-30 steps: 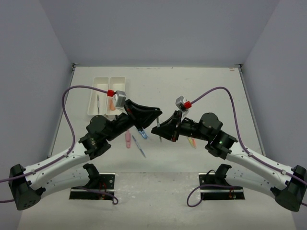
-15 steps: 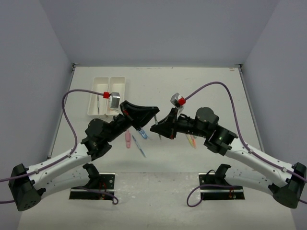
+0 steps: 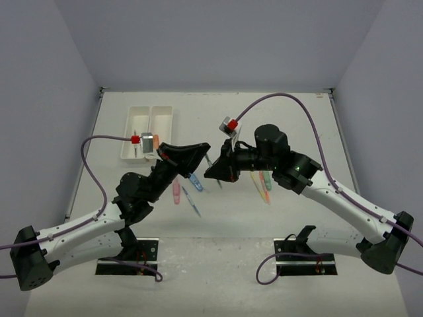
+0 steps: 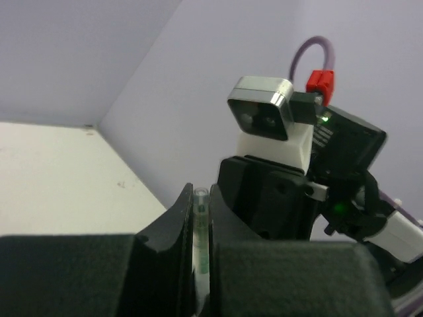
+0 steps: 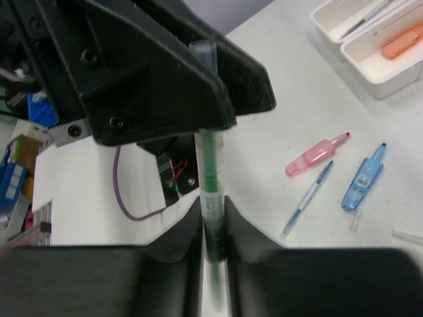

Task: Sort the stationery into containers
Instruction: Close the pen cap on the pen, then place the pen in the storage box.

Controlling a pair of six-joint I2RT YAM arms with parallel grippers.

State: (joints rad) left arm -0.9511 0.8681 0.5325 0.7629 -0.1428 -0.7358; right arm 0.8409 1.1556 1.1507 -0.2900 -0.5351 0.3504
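A green pen with a clear barrel [image 5: 211, 165] is held in the air between both grippers. My right gripper [image 5: 213, 205] is opening around its lower part. My left gripper [image 4: 200, 193] is shut on its upper end, where the pen [image 4: 200, 231] shows between the jaws. In the top view the two grippers meet above the table's middle, left [image 3: 202, 151] and right [image 3: 213, 169]. The two joined white trays [image 3: 149, 125] stand at the far left; one holds a thin pen [image 5: 367, 16], the other an orange piece [image 5: 403, 39].
On the table lie a pink piece [image 5: 316, 155], a blue pen [image 5: 307, 198] and a blue piece [image 5: 363, 181], all below the left gripper [image 3: 185, 188]. Yellow, orange and green markers [image 3: 263, 185] lie under the right arm. Purple cables arc over both arms.
Both wrists have swung to the left and the right arm has stretched toward the middle. The two grippers stay together at the pen.
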